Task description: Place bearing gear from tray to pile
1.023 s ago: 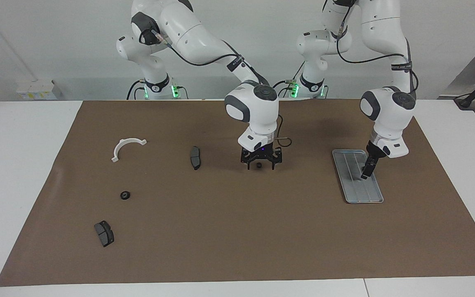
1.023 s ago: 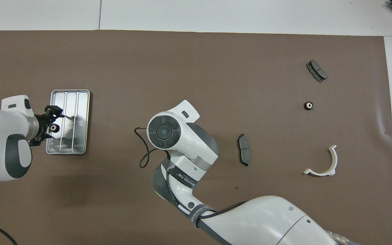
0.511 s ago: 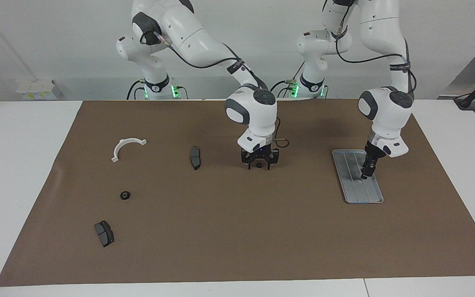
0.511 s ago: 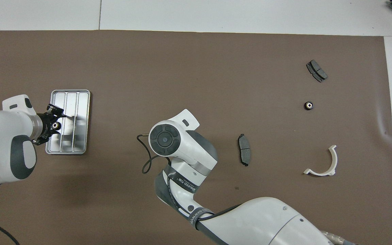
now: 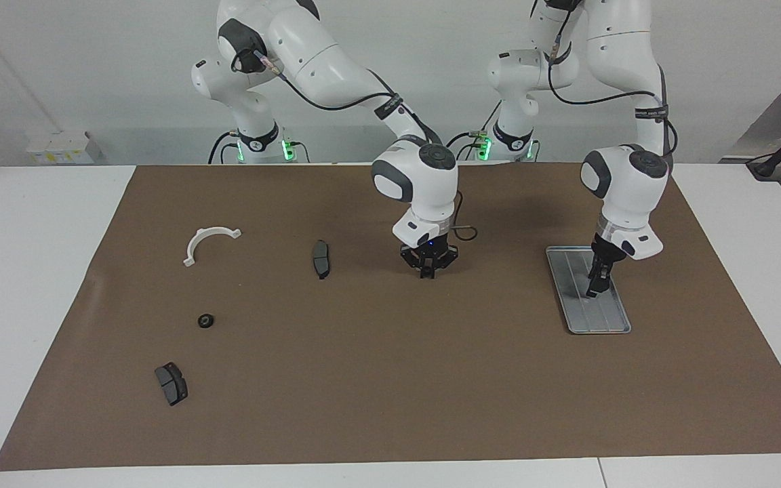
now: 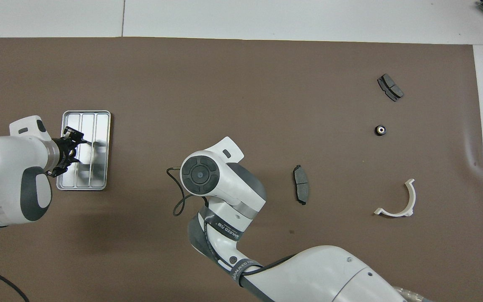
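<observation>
The right gripper (image 5: 426,270) is down on the table at the centre of the facing view with its fingers clenched together. Any bearing gear pinched there is hidden, and a shallow pinch could let it roll off when lifted. The left gripper (image 5: 597,285) hangs low over the tray (image 5: 617,325) and might knock it, though its grip cannot be told. The only plain gear (image 5: 206,320) lies in the frame's lower half.

two high views half a turn apart — facing, overhead — same table (image 5: 58,203)
</observation>
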You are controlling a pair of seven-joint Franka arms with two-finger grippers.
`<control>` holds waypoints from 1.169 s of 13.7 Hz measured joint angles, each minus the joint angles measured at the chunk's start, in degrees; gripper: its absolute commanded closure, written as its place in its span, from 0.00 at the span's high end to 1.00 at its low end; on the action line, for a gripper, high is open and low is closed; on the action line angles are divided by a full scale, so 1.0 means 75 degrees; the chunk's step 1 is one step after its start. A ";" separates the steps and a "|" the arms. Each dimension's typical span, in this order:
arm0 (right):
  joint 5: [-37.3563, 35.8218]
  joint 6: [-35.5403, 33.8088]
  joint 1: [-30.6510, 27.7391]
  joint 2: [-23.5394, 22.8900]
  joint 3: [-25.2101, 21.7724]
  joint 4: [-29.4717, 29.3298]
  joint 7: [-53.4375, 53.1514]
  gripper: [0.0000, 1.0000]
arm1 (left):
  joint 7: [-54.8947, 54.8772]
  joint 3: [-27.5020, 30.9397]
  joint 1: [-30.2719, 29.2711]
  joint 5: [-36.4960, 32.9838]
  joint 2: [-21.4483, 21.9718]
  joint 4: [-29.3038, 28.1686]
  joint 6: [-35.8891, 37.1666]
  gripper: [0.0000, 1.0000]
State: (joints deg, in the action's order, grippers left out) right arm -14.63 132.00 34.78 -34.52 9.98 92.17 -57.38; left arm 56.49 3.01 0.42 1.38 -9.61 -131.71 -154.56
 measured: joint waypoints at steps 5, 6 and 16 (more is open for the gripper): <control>-0.0010 -0.0046 -0.0036 0.0122 -0.0049 -0.0003 -0.0043 0.00 | -0.0656 0.0075 -0.0232 0.0000 -0.0009 0.0000 -0.0006 0.68; -0.0028 -0.0051 -0.0183 0.0215 -0.0081 0.0004 -0.0005 0.00 | -0.0741 0.0074 -0.0231 0.0000 -0.0012 0.0000 -0.0005 0.68; -0.0033 -0.0049 -0.3403 0.2825 -0.0103 0.3140 0.3652 0.00 | -0.0966 0.0046 -0.0322 0.0016 -0.0016 -0.0003 -0.0009 0.66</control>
State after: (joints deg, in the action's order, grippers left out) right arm -14.88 131.63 9.26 -13.34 9.21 115.72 -29.99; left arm 49.24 3.35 -1.99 1.50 -9.73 -131.73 -154.63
